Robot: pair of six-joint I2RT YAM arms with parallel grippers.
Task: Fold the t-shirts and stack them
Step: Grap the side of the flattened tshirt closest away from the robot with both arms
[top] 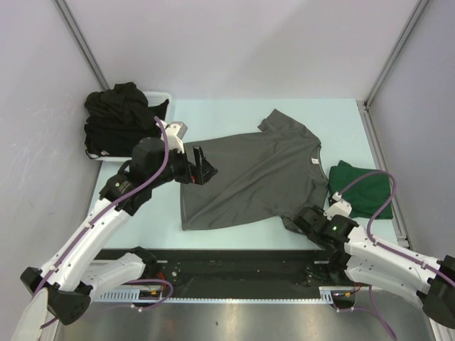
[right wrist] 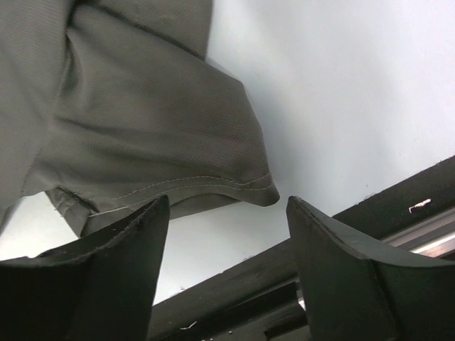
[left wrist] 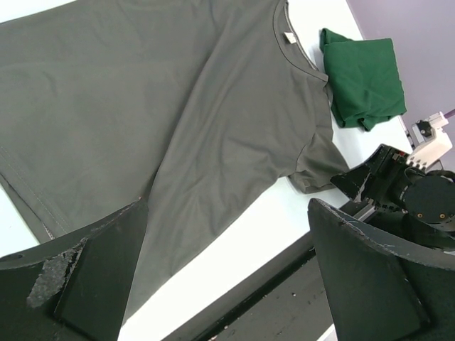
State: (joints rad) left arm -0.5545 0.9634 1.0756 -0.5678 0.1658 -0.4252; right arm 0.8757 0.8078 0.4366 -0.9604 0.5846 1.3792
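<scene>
Top external. Shows a charcoal grey short-sleeved fabric t-shirt point(top: 249, 174) spread open and flat on the pale blue-white tabletop point(top: 213, 117), lying at a slant with collar toward the right and hem toward the left. Finds the left hand point(top: 205, 169) raised over the hem-side part of that shirt, black fingers apart, gripping nothing. Finds the right hand point(top: 298, 220) low at the near edge, right at the shirt's near sleeve. Places a folded dark green t-shirt point(top: 359, 199) just right of the grey one, on the collar side. Places a heap of black t-shirts point(top: 117, 114) in a white plastic basket point(top: 162, 94) at the far left corner, well apart from both hands.

Left wrist. Looks down past two widely parted fingers point(left wrist: 92, 284) onto the grey shirt's body, fabric below and clear of the pads, nothing between them. Catches the small white neck label point(left wrist: 289, 38) at the collar, the green shirt beyond it, and the right hand beside the near sleeve at the tabletop's edge.

Right wrist. Looks between two separated fingers point(right wrist: 121, 270) at the grey sleeve, its stitched hem wrinkled and lying just ahead of the gap. Shows no clamp on the cloth: jaws apart, sleeve edge close to the left finger, contact impossible to tell.
</scene>
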